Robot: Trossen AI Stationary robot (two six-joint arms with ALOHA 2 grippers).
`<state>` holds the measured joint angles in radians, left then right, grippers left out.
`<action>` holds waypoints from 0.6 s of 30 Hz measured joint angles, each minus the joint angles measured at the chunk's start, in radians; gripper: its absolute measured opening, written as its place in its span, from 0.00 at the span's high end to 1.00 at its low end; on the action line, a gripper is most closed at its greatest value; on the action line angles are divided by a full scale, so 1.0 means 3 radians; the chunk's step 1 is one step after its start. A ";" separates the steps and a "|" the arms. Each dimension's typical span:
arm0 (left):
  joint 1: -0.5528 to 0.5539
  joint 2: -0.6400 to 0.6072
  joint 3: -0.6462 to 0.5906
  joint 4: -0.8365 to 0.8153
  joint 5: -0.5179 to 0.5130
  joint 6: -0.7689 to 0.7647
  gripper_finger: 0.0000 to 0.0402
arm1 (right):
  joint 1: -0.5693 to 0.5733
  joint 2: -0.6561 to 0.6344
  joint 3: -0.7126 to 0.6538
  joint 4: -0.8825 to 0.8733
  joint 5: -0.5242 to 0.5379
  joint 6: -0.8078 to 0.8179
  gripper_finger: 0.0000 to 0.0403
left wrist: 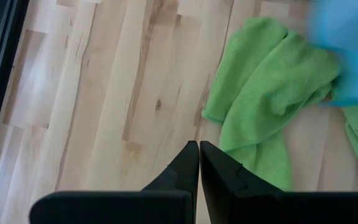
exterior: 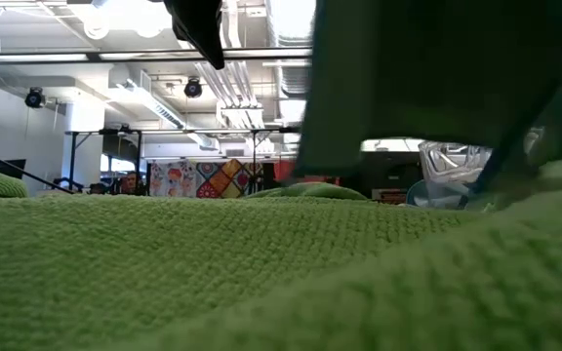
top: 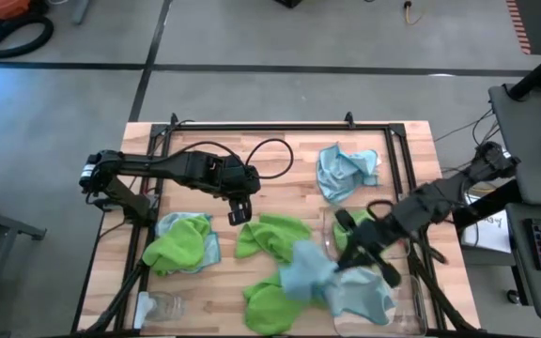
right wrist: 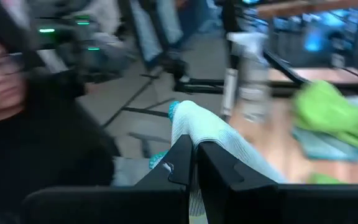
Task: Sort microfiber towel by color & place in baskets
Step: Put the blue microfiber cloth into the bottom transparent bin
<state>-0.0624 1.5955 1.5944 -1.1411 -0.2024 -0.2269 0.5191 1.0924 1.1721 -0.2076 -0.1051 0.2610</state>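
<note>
Lime green towels lie crumpled mid-table [top: 270, 235] and near the front edge [top: 269, 305]; one fills the low view's foreground [exterior: 213, 283]. A pale blue towel [top: 346, 172] lies toward the far side. The table's left side holds a green towel over a blue one. The right clear basket [top: 413, 302] holds a blue towel [top: 364, 296]. My right gripper [top: 344, 258] hovers at that basket's left side, shut on another pale blue towel [top: 303, 268]. My left gripper [top: 240, 210] is shut over bare wood beside the mid-table green towel [left wrist: 260, 106]. My right gripper pinches the pale blue towel by a raised fold [right wrist: 194, 127] between its two fingers, coming slanting from the table's right. The cloth bunches up past the fingertips and trails toward the table's left over the green towels; whether its lower end rests on them, I cannot tell.
A clear spray bottle [top: 162, 305] stands near the front left corner. Black frame rails [top: 280, 127] run along the table's far and side edges, and a cable loops on the wood [top: 275, 155]. A person [right wrist: 36, 124] is visible beyond the table in the right wrist view.
</note>
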 joint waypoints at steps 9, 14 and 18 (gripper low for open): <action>0.0000 0.0000 0.0000 -0.0002 0.0000 -0.0010 1.00 | 0.0723 0.0003 0.0003 0.0120 0.0435 -0.0130 0.97; -0.0002 0.0000 0.0000 -0.0009 0.0000 -0.0062 1.00 | 0.1033 -0.0055 0.0003 -0.0087 0.0833 0.0037 0.97; -0.0015 0.0000 0.0000 -0.0028 0.0001 -0.0065 1.00 | 0.1242 -0.0118 0.0003 -0.0498 0.1222 0.0344 0.97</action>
<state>-0.0670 1.5955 1.5944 -1.1496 -0.2020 -0.2462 0.8916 1.0570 1.1728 -0.3570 0.2615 0.3642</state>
